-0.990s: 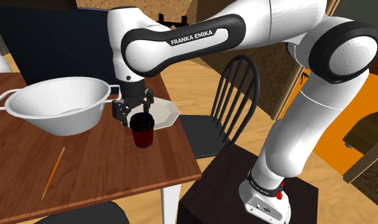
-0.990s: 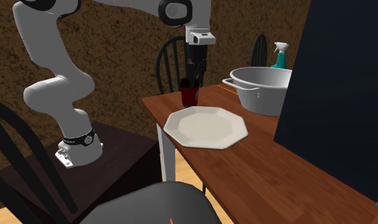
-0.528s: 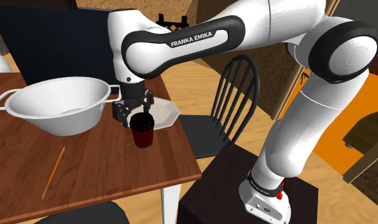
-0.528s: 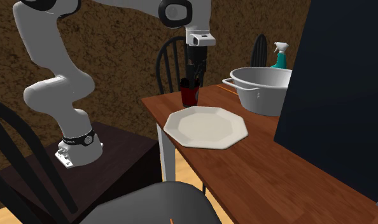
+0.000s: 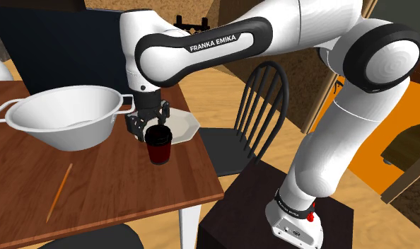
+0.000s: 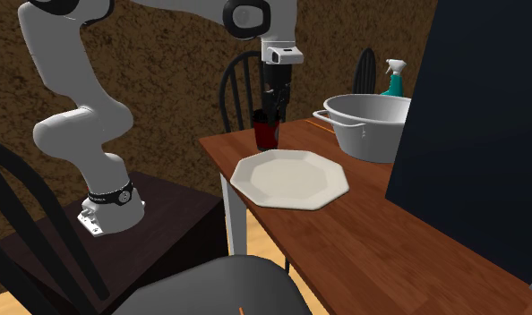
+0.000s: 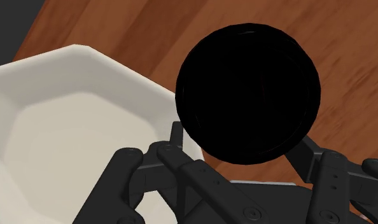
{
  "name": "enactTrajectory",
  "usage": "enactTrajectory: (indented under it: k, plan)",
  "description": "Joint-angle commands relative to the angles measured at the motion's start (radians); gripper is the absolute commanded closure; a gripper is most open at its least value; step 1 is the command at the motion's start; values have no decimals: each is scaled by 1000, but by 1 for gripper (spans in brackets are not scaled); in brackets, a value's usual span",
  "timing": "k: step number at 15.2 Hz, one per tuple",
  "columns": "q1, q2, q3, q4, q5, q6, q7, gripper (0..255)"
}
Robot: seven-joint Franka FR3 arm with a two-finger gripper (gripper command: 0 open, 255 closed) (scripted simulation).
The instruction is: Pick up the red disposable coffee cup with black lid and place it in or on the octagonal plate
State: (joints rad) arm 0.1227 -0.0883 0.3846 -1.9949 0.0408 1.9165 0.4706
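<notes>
The red cup with a black lid (image 5: 159,145) stands upright on the brown wooden table (image 5: 131,184), just beside the white octagonal plate (image 5: 186,126). My black gripper (image 5: 150,131) comes straight down over the cup, one finger on each side of it just under the lid. In the wrist view the round black lid (image 7: 248,92) lies between the fingertips (image 7: 176,130) of my gripper (image 7: 241,137), hiding whether they touch the cup. The plate (image 7: 60,127) lies right beside them. From the second exterior view, the cup (image 6: 267,134) stands behind the plate (image 6: 291,177), under the gripper (image 6: 271,112).
A large white two-handled bowl (image 5: 63,117) sits close to the gripper, toward the shoulder view's left. An orange pencil (image 5: 59,191) lies near the table's front edge. A black chair (image 5: 261,106) stands by the table. A teal spray bottle (image 6: 394,79) is behind the bowl (image 6: 372,121).
The fingers were already beside the cup and look much the same now. Neither the cup nor the arm has shifted.
</notes>
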Motion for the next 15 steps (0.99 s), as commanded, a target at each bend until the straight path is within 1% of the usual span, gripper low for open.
enactTrajectory:
  k: [1, 2, 15]
  plan:
    - [0, 1, 0, -1, 0, -1, 0, 255]
    - [0, 1, 0, -2, 0, 0, 0, 255]
    - [-3, -10, -4, 162, 2, -174, -1, 255]
